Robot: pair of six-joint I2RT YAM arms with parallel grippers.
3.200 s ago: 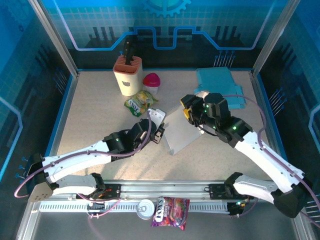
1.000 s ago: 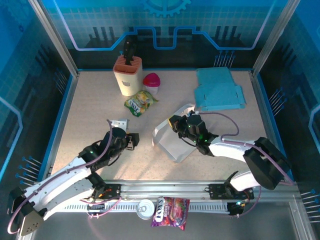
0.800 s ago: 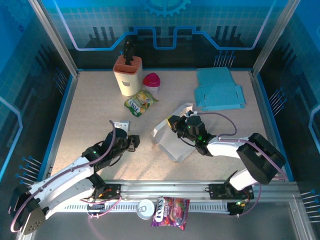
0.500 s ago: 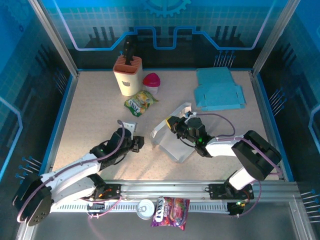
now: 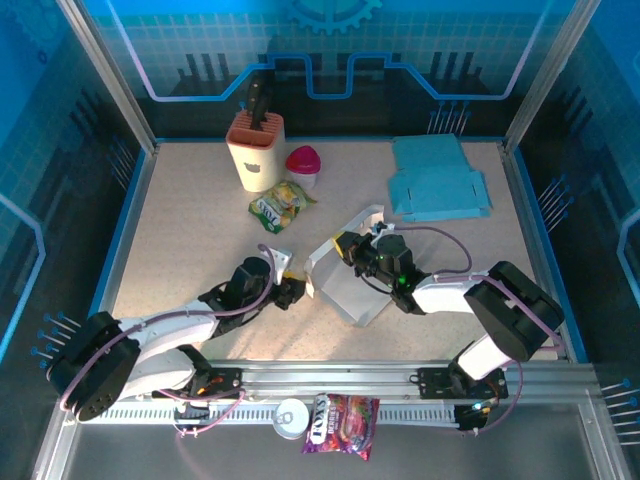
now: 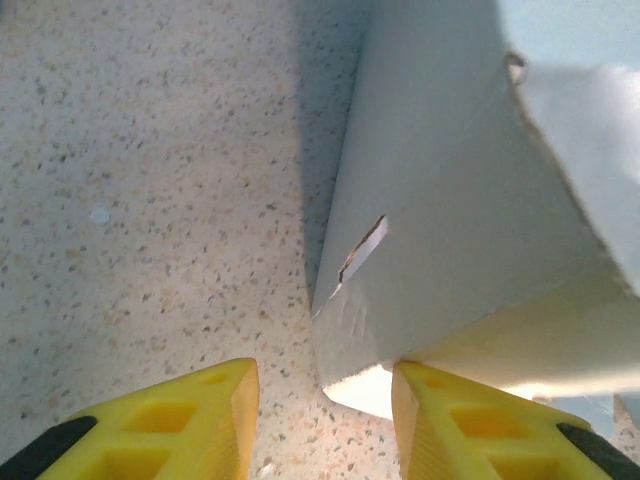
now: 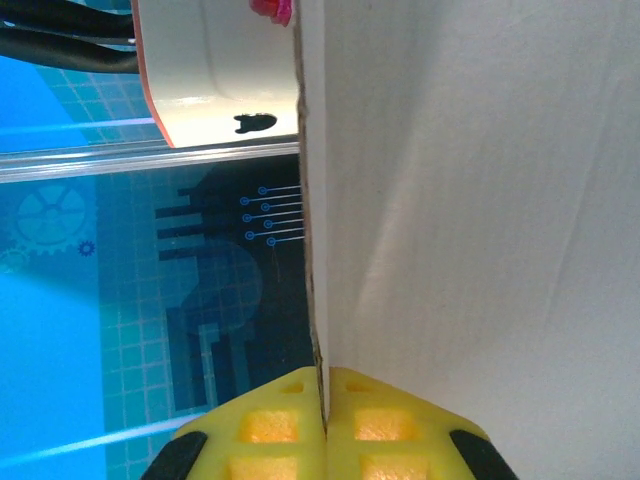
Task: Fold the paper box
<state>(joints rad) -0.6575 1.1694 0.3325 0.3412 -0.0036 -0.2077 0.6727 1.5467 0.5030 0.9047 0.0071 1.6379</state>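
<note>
paper box (image 5: 355, 295) edge, pinched — right gripper (image 7: 325, 405)

One white paper box (image 5: 350, 295), two snack packets (image 5: 281, 205)

I see my left arm (image 5: 168, 326) and right arm (image 5: 448, 293) as glossy white shells between black joint housings, each trailing a looping purple cable (image 5: 445, 232), with pocketed yellow fingers (image 6: 170, 420) ending in black corners.
</note>
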